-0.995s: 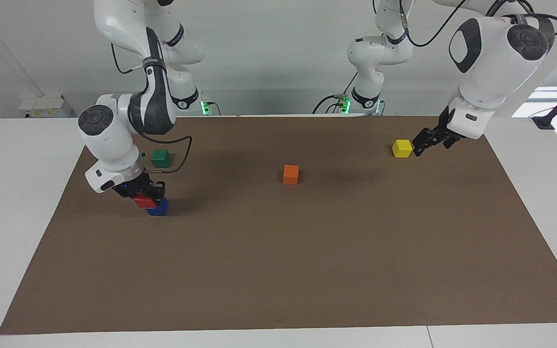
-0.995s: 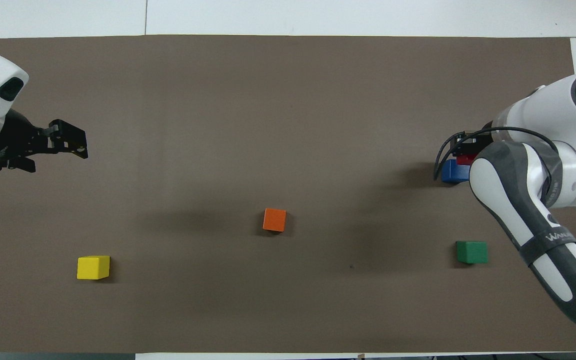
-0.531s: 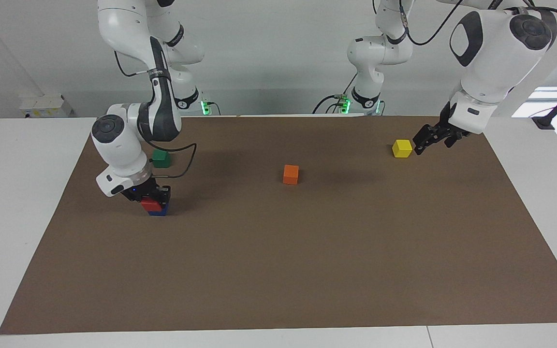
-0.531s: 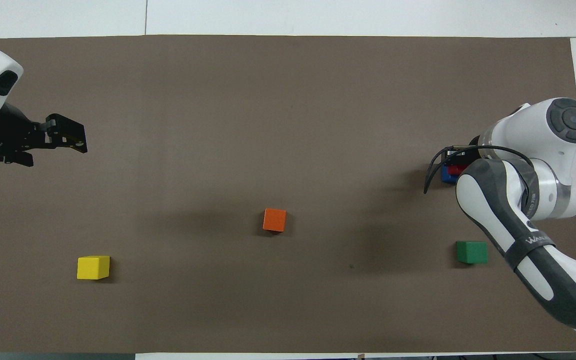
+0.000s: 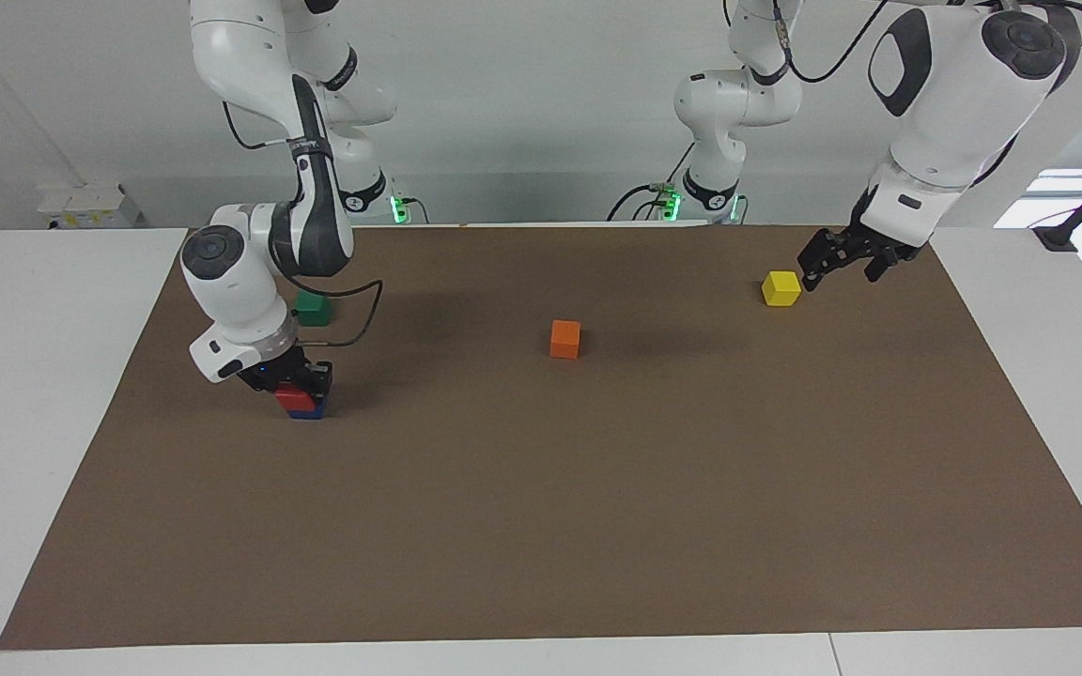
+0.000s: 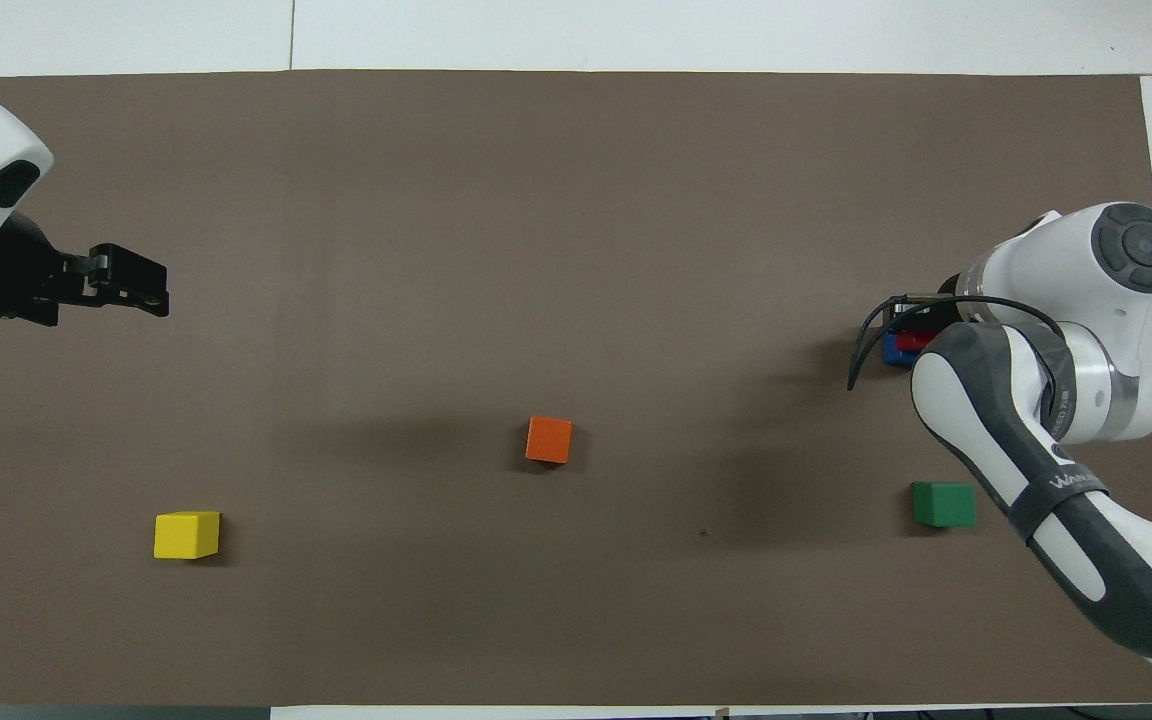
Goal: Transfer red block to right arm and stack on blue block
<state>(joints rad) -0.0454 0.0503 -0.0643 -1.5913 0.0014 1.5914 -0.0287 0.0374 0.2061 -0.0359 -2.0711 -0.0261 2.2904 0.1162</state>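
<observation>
gripping the small matte red cube (image 5: 294,397) set on the deep blue cube (image 5: 308,411), the right jaws (image 5: 298,382) stay clenched; left jaws (image 5: 820,271) hang released over the brown worktop mat (image 5: 541,488).

Both views are bright and evenly lit from above, with no harsh glare. Soft, diffuse shadows lie on the brown mat (image 5: 541,488): a faint one beside the orange cube (image 5: 564,339) and broader smudges beneath the arms. A window at the facing view's right edge is blown out to white. Focus is sharp throughout; edges show little distortion.
</observation>
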